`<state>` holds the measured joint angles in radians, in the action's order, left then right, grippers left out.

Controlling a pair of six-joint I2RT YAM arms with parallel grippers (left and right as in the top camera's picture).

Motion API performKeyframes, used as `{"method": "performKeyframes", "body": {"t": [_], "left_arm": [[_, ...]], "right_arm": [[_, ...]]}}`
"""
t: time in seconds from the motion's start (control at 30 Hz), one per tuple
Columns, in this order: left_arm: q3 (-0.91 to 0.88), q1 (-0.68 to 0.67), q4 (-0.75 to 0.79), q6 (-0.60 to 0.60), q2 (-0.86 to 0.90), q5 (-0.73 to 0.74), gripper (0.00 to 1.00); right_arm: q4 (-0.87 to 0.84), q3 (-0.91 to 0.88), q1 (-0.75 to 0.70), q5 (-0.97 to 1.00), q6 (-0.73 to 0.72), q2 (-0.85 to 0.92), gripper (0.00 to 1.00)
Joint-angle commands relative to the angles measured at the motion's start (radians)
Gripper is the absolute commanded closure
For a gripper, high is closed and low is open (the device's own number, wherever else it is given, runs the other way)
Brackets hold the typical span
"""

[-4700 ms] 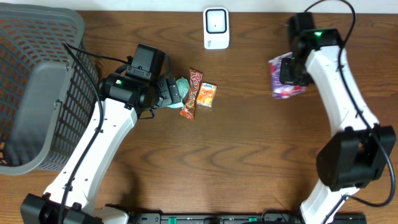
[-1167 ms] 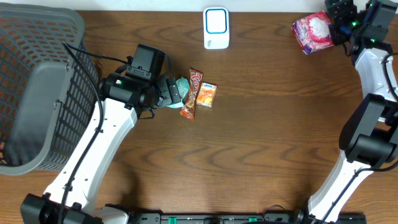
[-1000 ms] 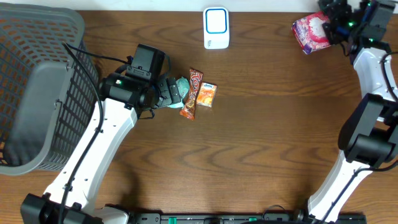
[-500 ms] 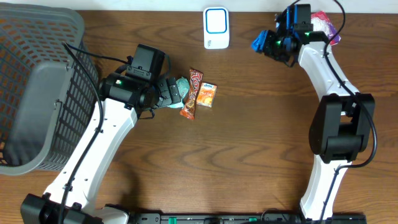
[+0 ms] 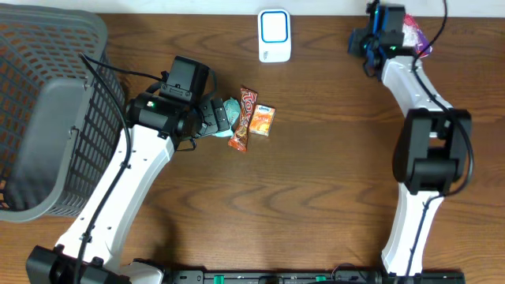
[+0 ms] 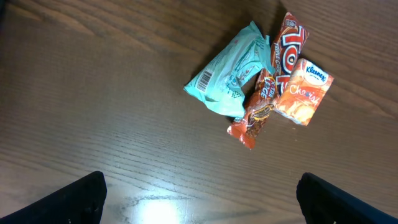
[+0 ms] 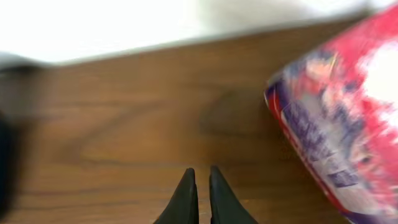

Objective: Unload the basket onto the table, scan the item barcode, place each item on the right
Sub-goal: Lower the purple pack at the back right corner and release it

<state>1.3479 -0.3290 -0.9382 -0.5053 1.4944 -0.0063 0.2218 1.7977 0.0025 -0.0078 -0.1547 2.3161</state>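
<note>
Hovering left of table centre, left jaws gape wide and empty over a teal packet [image 6: 230, 78], a bar [image 6: 264, 93] and an orange pack [image 6: 306, 91], the packet's barcode facing up. Right jaws are clenched on nothing at the far edge, just beside a pink bag [image 7: 348, 118] lying free; the scanner [image 5: 274, 35] stands at mid far edge. Likely step is going to the pink bag: right jaws must reach it, then present its barcode to the scanner.

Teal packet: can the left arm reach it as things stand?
Probably yes. The left arm holds its jaws open close by the teal packet. Nothing covers it; only a red bar touches one edge.
</note>
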Motion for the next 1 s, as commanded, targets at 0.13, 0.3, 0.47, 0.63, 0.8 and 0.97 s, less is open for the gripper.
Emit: {"method": "performKeyframes", "body": {"t": [0.13, 0.3, 0.47, 0.63, 0.8, 0.97], "left_arm": [[-0.003, 0.003, -0.003, -0.013, 0.004, -0.010, 0.02], [-0.003, 0.003, -0.003, -0.013, 0.004, -0.010, 0.02], [-0.003, 0.003, -0.003, -0.013, 0.004, -0.010, 0.02], [-0.003, 0.003, -0.003, -0.013, 0.004, -0.010, 0.02], [-0.003, 0.003, -0.003, -0.013, 0.004, -0.010, 0.02], [-0.003, 0.003, -0.003, -0.013, 0.004, -0.010, 0.02]], "right_arm": [[-0.050, 0.005, -0.105, 0.108, 0.092, 0.075, 0.97], [-0.024, 0.005, -0.159, 0.239, 0.051, 0.063, 0.97], [0.050, 0.009, -0.159, 0.372, -0.001, -0.020, 0.99], [0.098, 0.009, -0.159, 0.436, -0.085, -0.142, 0.99], [0.031, 0.008, -0.158, 0.056, -0.008, -0.184, 0.89], [-0.061, 0.006, -0.153, 0.072, -0.009, -0.089, 0.89]]}}
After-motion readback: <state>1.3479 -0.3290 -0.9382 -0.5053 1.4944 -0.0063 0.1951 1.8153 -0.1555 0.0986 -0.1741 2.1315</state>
